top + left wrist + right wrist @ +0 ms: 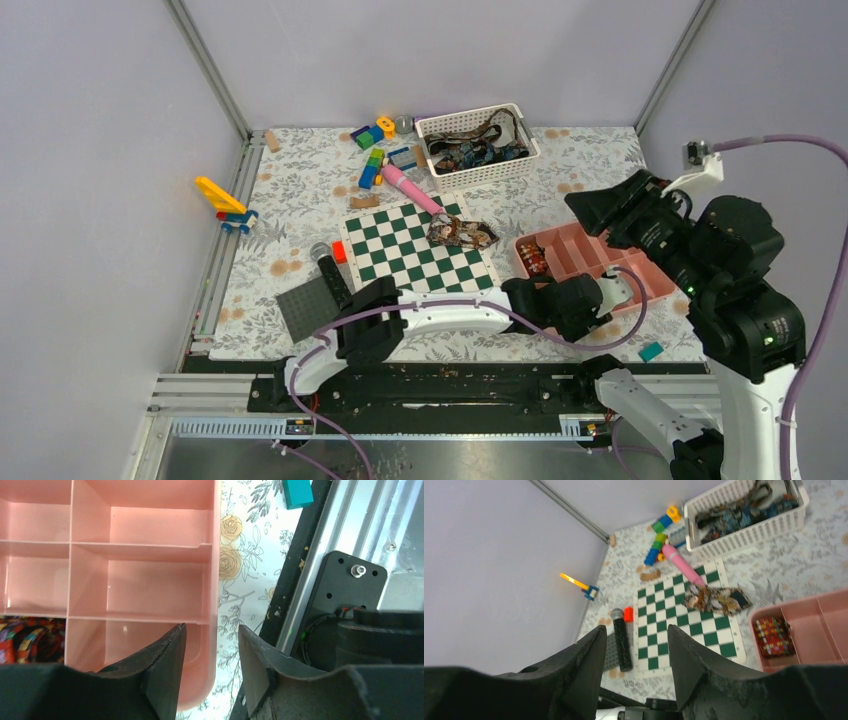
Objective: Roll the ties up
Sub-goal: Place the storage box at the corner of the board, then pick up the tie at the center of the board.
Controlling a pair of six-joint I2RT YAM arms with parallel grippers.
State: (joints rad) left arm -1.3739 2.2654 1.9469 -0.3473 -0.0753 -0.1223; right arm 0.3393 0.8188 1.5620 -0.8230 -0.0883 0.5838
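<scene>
Closest to the bases, the left arm's black two-finger gripper [211, 630] is reaching low across the near edge toward the right. Its jaws are standing partly open and gripping nothing, and they are straddling a side wall of the pink plastic compartment tray [216, 555] without visibly touching it. Just beyond, a small coil of red-and-multicoloured patterned tie [533, 260] is sitting in the tray's left end compartment, looking already rolled. To the right, the right arm's black gripper [635, 627] is hanging high above the table, jaws likewise apart and empty. Further out, a loose brown, tan and black patterned fabric necktie [462, 233] is lying bunched over the right edge of the green-and-white checkerboard mat [400, 255], its long axis running roughly left to right in the top view. It is lying left of both grippers and well apart from each; the right one is probably facing it more directly, while the left is lower. Farthest back, a white slatted plastic basket [485, 172] is holding more dark patterned ties [470, 150] in a tangle.
</scene>
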